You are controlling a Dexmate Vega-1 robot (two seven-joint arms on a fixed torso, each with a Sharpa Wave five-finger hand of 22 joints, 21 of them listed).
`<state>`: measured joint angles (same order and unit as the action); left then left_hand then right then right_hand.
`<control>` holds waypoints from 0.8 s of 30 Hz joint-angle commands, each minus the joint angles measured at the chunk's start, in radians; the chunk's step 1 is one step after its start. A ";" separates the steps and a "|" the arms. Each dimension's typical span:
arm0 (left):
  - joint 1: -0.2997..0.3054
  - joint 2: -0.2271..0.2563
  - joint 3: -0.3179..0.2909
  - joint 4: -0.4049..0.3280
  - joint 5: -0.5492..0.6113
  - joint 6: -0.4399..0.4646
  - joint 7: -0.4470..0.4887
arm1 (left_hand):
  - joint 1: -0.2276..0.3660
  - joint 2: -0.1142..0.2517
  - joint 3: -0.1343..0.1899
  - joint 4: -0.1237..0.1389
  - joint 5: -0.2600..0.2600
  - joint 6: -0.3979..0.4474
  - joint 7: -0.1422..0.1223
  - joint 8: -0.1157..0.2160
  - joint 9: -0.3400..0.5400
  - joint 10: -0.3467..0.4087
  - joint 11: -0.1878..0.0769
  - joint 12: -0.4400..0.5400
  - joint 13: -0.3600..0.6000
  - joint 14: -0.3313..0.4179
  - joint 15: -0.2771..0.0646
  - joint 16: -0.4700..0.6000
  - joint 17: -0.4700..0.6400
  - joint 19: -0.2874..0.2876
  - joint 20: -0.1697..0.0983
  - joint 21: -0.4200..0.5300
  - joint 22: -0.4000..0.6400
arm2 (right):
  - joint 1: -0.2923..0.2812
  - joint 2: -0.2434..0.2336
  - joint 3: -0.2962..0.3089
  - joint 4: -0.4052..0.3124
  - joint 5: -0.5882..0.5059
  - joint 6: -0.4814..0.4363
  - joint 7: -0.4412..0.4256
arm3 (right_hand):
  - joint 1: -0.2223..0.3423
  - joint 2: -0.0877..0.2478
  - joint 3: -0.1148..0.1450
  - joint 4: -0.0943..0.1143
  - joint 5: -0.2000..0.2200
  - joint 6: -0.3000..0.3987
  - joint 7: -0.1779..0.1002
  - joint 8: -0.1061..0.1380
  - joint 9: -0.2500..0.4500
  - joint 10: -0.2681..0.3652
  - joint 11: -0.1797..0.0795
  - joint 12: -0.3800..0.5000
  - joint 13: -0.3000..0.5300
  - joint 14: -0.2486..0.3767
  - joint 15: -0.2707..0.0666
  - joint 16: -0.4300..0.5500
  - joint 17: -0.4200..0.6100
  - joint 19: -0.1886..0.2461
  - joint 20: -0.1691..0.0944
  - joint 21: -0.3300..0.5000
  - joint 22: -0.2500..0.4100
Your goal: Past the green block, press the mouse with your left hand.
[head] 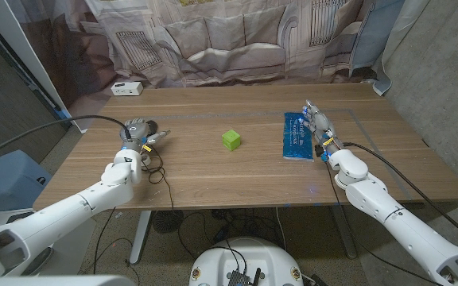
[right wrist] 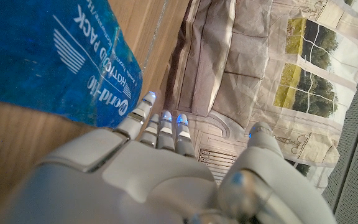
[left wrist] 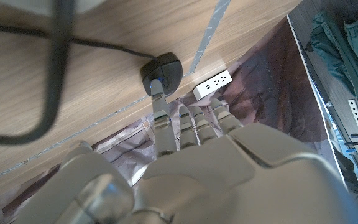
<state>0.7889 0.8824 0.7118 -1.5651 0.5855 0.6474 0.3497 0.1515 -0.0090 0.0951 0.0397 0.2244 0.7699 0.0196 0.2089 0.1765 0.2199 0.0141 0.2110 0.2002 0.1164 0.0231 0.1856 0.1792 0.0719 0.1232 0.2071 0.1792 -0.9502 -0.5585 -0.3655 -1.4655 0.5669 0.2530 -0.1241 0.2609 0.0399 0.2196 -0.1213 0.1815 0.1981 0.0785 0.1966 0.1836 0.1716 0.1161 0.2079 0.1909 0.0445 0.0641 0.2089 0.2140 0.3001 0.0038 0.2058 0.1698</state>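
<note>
The black mouse (head: 143,127) sits at the table's left side, and its cable (head: 158,168) loops toward the front edge. My left hand (head: 131,151) reaches onto it from the near side. In the left wrist view one fingertip (left wrist: 158,89) touches the mouse (left wrist: 162,70), while the other fingers (left wrist: 194,121) are bent, short of it. The green block (head: 230,140) stands mid-table, to the right of the mouse and apart from both hands. My right hand (head: 322,133) holds nothing, its fingers straight along the right edge of a blue gel pack (head: 298,137).
A white power strip (head: 126,88) (left wrist: 211,84) lies at the table's far left corner, beyond the mouse. The blue gel pack (right wrist: 48,56) lies right of the block. A printed curtain (head: 237,36) hangs behind the table. A grey tape line (left wrist: 204,43) crosses the wood.
</note>
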 commanded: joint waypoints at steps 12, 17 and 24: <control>0.003 -0.006 0.004 0.008 -0.015 0.001 0.009 | 0.008 0.011 -0.003 -0.005 0.008 0.009 -0.004 -0.006 0.004 0.006 0.002 0.006 0.001 0.011 -0.004 0.007 0.002 0.010 0.006 -0.002 0.002 | -0.006 -0.002 0.004 -0.007 -0.001 0.003 -0.002 | -0.004 0.009 -0.004 -0.002 0.001 0.013 0.000 -0.001 0.003 0.013 0.003 -0.004 0.003 0.009 0.005 0.003 0.000 0.003 0.005 -0.004 0.003; 0.002 -0.009 0.007 0.011 -0.017 0.001 0.009 | 0.010 0.012 -0.002 -0.006 0.008 0.011 -0.003 -0.006 0.004 0.009 0.001 0.007 0.001 0.013 -0.005 0.007 0.002 0.012 0.005 -0.002 0.002 | -0.007 -0.005 0.004 -0.010 -0.002 0.003 -0.002 | -0.004 0.009 -0.004 -0.002 0.001 0.013 0.000 -0.002 0.003 0.012 0.001 -0.004 0.003 0.009 0.005 0.002 0.000 0.003 0.005 -0.005 0.003; 0.000 -0.012 0.008 0.015 -0.021 -0.002 0.012 | 0.013 0.014 -0.002 -0.007 0.009 0.014 -0.002 -0.006 0.004 0.011 0.000 0.008 0.001 0.015 -0.006 0.007 0.002 0.014 0.006 -0.002 0.002 | -0.010 -0.006 0.007 -0.016 0.000 -0.001 -0.005 | -0.003 0.010 -0.004 -0.003 0.001 0.013 0.000 -0.002 0.003 0.012 0.001 -0.005 0.003 0.009 0.005 0.002 0.000 0.003 0.005 -0.005 0.003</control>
<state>0.7894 0.8742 0.7171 -1.5544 0.5711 0.6468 0.3592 0.1582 -0.0023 0.0912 0.0358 0.2244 0.7733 0.0157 0.1954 0.1780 0.2202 0.0146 0.2151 0.2002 0.1217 0.0178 0.1856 0.1792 0.0754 0.1268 0.2072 0.1792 -0.9566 -0.5619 -0.3614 -1.4742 0.5654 0.2561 -0.1264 0.2609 0.0399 0.2196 -0.1213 0.1815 0.2018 0.0748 0.1966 0.1836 0.1788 0.1160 0.2037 0.1910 0.0444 0.0641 0.2089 0.2140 0.3002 0.0037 0.2036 0.1698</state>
